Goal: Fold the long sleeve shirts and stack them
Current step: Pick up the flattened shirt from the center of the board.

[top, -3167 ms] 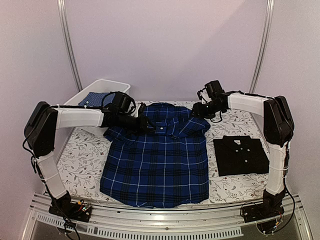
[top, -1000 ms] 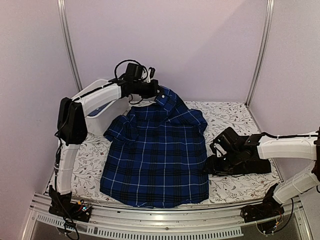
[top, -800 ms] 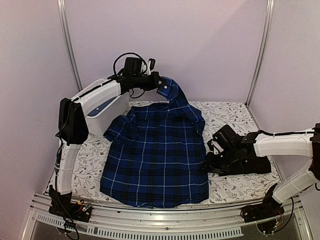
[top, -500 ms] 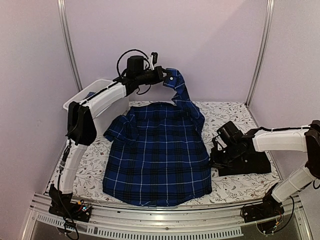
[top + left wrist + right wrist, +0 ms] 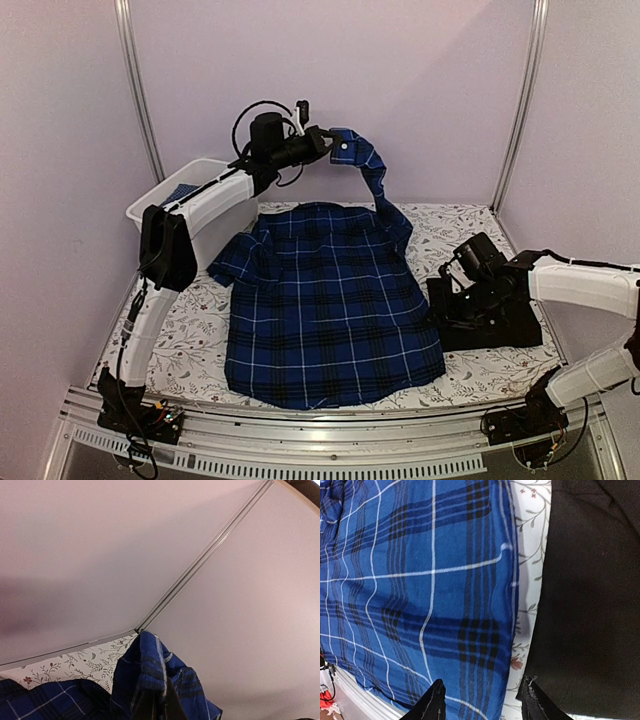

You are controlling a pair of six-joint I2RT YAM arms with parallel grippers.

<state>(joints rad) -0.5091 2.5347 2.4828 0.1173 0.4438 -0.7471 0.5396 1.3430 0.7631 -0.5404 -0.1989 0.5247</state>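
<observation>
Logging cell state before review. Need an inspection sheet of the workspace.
Surface: floral table cover, flat.
Job's things: plaid shirt spread out, one sleeve's cuff end held up in the air; black shirt folded at the right, a strip of cover between the two.
Clutter: white bin at far left, blue cloth inside.
Grippers: left gripper shut on the plaid shirt's sleeve cuff, raised; right gripper open, low over the gap between the shirts, holding nothing.
Cables: black cable looped at the left wrist; wires at the arm bases.
Surroundings: plain walls, metal posts, rail at the near edge.
</observation>
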